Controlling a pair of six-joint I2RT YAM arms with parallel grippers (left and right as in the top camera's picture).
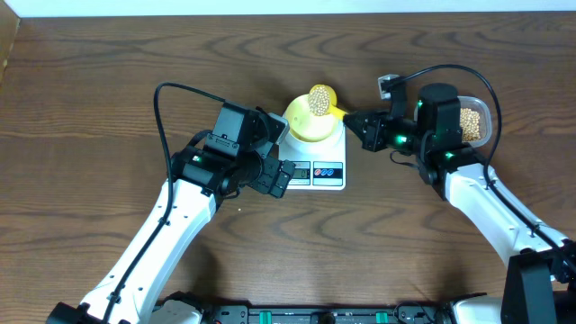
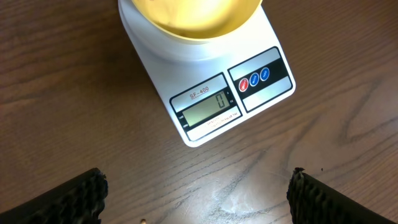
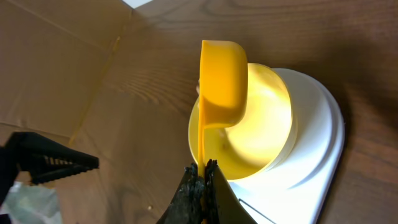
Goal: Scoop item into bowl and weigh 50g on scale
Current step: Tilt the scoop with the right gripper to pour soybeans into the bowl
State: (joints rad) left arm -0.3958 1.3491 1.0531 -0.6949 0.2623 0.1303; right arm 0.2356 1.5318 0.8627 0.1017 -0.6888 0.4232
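The pale-yellow bowl [image 1: 310, 123] stands on the white scale [image 1: 326, 151]. The scale's LCD [image 2: 208, 106] reads 0. My right gripper [image 1: 356, 119] is shut on the handle of a yellow scoop [image 1: 322, 99], which holds a heap of tan beans above the bowl's far rim. In the right wrist view the scoop [image 3: 222, 81] is seen from below over the bowl [image 3: 261, 124], with my fingers [image 3: 204, 171] pinching its handle. My left gripper [image 1: 281, 177] is open and empty, well above the table just in front of the scale; its fingers [image 2: 196, 196] frame bare wood.
A clear plastic tub [image 1: 475, 121] with more beans sits at the right, behind my right wrist. One loose bean [image 2: 144, 220] lies on the wood between my left fingers. The scale has three round buttons [image 2: 258, 77] beside the LCD.
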